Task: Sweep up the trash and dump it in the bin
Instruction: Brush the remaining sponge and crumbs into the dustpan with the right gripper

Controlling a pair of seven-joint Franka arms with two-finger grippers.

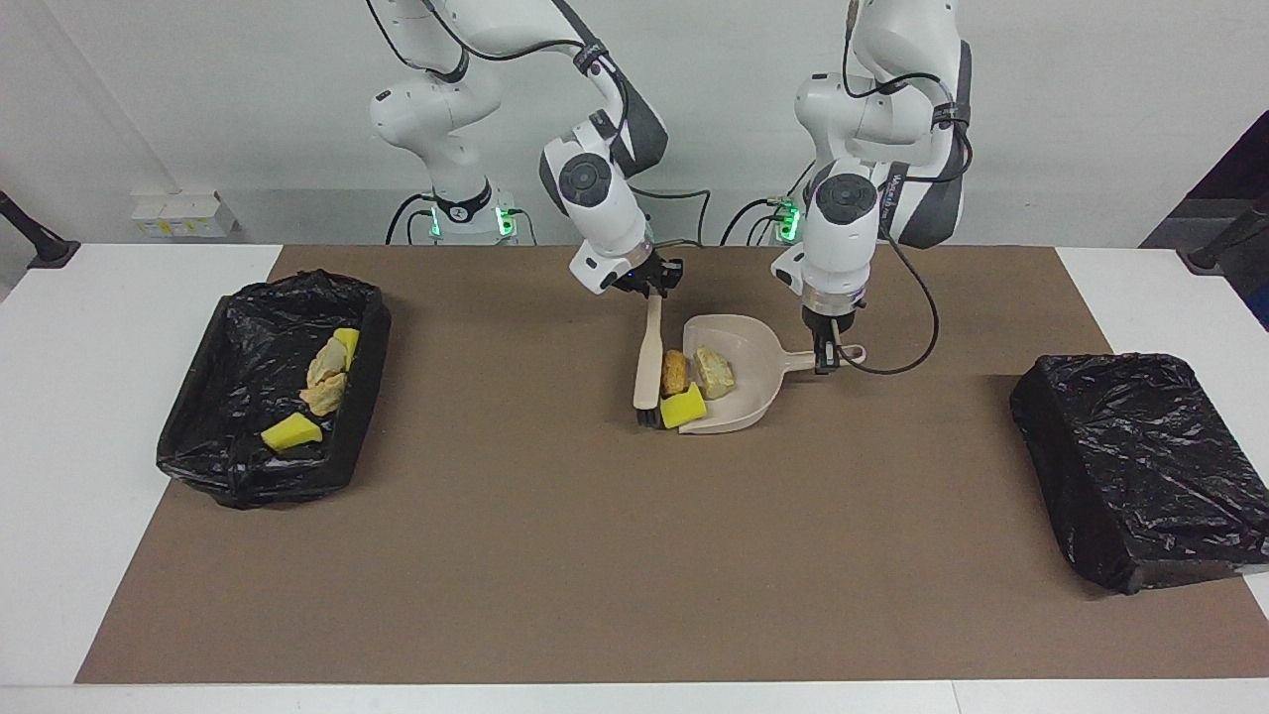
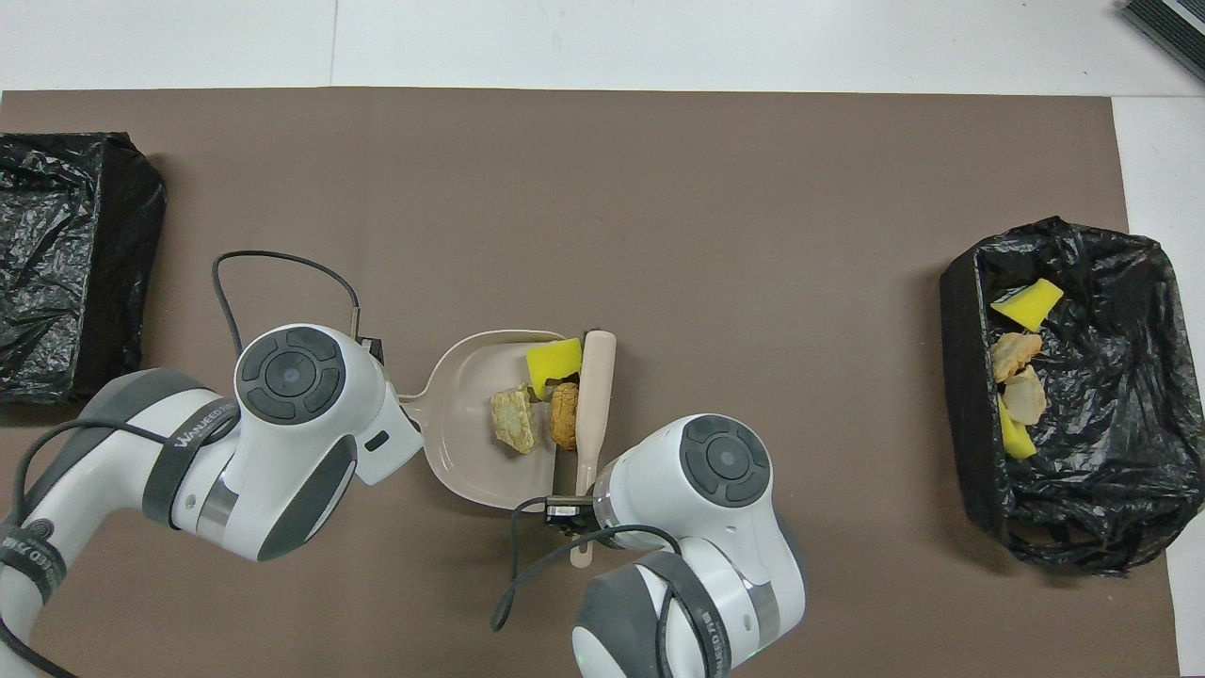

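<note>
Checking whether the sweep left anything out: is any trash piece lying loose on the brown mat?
No: the three trash pieces lie in the dustpan, against the brush.

Robot lab: two Franka arms (image 1: 595, 188), brown mat (image 1: 595, 555), bare white wall (image 1: 1091, 99).

A yellow sponge piece (image 1: 683, 407), an orange lump (image 1: 675, 372) and a pale tan chunk (image 1: 714, 372) lie clustered at my dustpan's (image 1: 749, 397) mouth; more pieces (image 1: 322, 382) sit in the bin (image 1: 213, 416).
</note>
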